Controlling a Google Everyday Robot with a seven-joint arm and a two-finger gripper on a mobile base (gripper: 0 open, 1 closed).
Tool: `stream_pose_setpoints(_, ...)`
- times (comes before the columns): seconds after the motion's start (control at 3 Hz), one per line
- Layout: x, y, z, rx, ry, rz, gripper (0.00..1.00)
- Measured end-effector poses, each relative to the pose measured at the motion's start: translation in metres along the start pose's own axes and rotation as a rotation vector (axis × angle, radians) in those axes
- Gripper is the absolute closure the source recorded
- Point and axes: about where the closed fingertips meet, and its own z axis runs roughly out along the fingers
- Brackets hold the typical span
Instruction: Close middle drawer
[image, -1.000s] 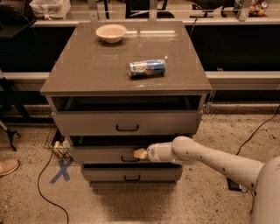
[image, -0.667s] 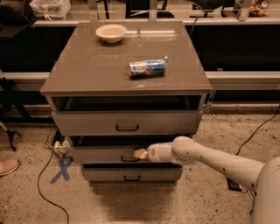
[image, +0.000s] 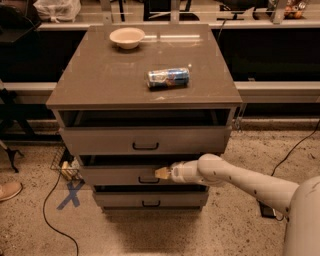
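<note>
The grey wood-grain cabinet has three drawers. The middle drawer (image: 117, 174) stands slightly pulled out, with a dark gap above its low front and a small black bar handle (image: 148, 180). The top drawer (image: 145, 140) above it also stands out a little. The lowest drawer (image: 150, 200) sits below. My gripper (image: 162, 173) is at the end of the white arm reaching in from the right, and its tip is against the middle drawer's front just above the handle.
On the cabinet top (image: 100, 80) lie a blue can on its side (image: 168, 77) and a white bowl (image: 127, 37) at the back. A black cable (image: 47, 210) and a blue tape cross (image: 70, 194) are on the floor at left. A shoe (image: 9, 190) is at the left edge.
</note>
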Motion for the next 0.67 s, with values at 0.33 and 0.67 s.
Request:
stream_pose_setpoints(0.33,0.0014,0.0002,-0.0011,0.001,-0.001,0.0,1.0)
stream_pose_setpoints(0.67,0.0015,0.0002,-0.0012,0.001,-0.001,0.0,1.0)
